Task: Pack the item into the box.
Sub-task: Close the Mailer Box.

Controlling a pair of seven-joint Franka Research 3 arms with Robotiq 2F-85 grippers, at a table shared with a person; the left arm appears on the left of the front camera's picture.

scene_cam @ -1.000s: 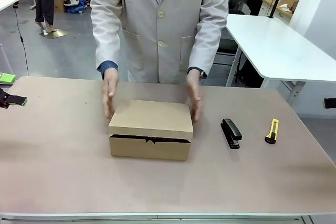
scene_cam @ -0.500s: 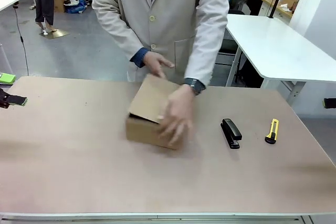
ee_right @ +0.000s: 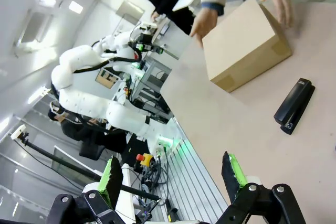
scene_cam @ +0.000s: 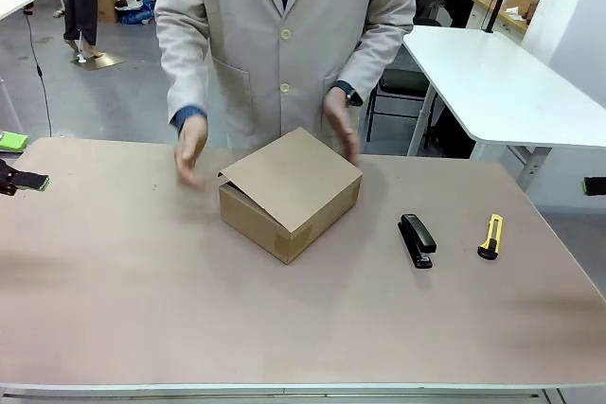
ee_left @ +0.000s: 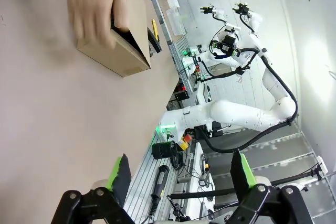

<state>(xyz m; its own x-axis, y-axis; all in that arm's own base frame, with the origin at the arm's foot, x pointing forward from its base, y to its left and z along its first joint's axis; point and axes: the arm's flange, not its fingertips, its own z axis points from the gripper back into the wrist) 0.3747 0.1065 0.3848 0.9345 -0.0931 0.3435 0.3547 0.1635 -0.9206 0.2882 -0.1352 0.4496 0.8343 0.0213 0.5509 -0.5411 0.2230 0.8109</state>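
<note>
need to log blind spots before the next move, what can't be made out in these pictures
- Inside of the plain brown cardboard box: front view, hidden by its flap lid, so contents unknown.
- Person's left-side hand: front view, motion-blurred.
- Box's far upper-left part: left wrist view, covered by a hand.

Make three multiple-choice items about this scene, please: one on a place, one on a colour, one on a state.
1. Where is the stapler?
A. between box and utility knife
B. on the box
C. in a hand

2. What colour is the knife?
A. red
B. yellow
C. white

3. How is the left gripper?
A. shut on the box
B. shut, empty
C. open

Key: 1 A, it lies on the table between them; 2 B, its handle is yellow; 3 C, the green pads stand wide apart, nothing between.
</note>
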